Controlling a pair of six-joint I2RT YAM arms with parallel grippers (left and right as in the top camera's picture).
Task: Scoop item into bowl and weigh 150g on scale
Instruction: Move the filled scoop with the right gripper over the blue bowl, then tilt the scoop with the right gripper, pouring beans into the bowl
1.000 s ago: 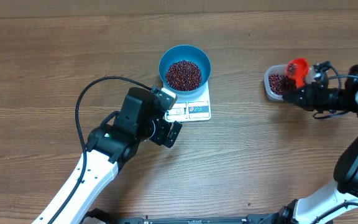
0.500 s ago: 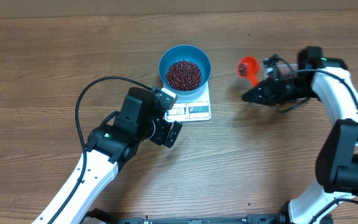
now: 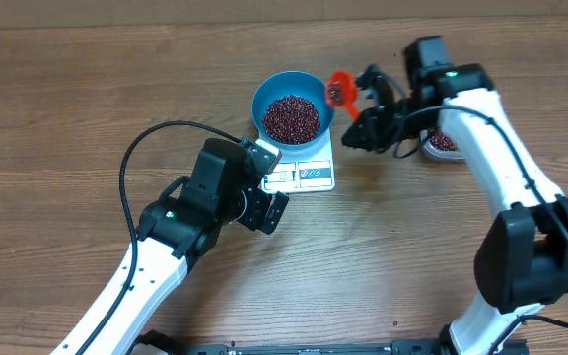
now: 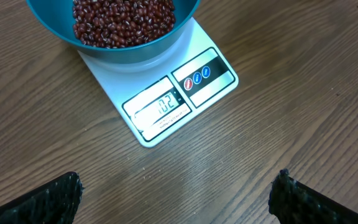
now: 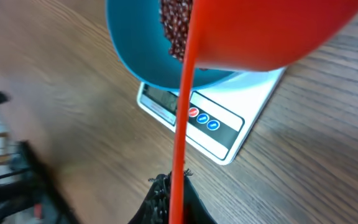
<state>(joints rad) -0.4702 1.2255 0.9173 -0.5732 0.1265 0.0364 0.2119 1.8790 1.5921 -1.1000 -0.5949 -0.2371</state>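
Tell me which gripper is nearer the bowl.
Right. The right gripper sits just right of the bowl, holding a red scoop at its rim. The left gripper hangs open beyond the scale, at its display end.

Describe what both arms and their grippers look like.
Both have white links and black joints. A black cable loops off the left arm; thinner black wires trail the right arm. The left gripper and right gripper are black.

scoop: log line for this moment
right hand shut on red scoop at bowl rim | left hand open near scale | bowl of beans on scale
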